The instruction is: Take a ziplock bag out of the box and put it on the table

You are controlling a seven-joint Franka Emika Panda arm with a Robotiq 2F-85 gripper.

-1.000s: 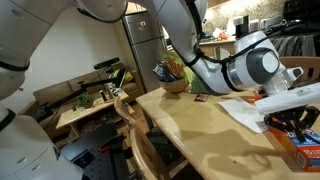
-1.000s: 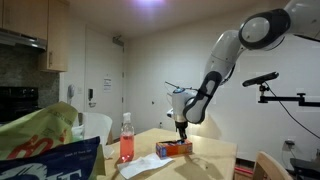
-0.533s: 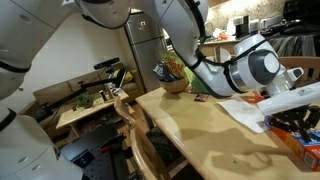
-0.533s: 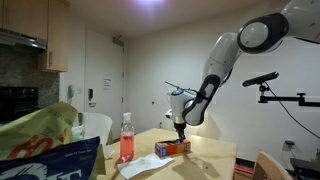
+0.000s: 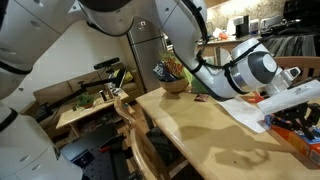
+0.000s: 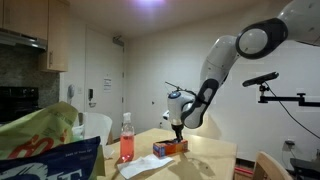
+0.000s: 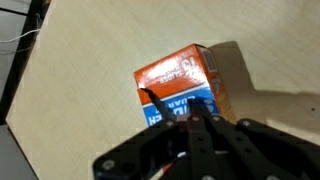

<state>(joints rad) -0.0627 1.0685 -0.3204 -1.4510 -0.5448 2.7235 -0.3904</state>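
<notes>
Black fingers [image 7: 190, 128] of the gripper [image 7: 198, 116] are pressing fully together at the bottom of the wrist view. Nothing is showing between them, so whether any plastic film is being pinched cannot be told. At 12 o'clock from the tips, touching or just overlapping them, the box [image 7: 175, 72] is lying flat, its long axis appearing to run from 11 o'clock to 5 o'clock. A dark slit [image 7: 150, 98] is gaping at roughly 10 o'clock from the tips. The ziplock bag is not showing outside; judged to be inside the box. Beyond, the table [image 7: 90, 60] is carrying the box. In an exterior view the gripper [image 6: 177, 131] is hanging directly over it.
</notes>
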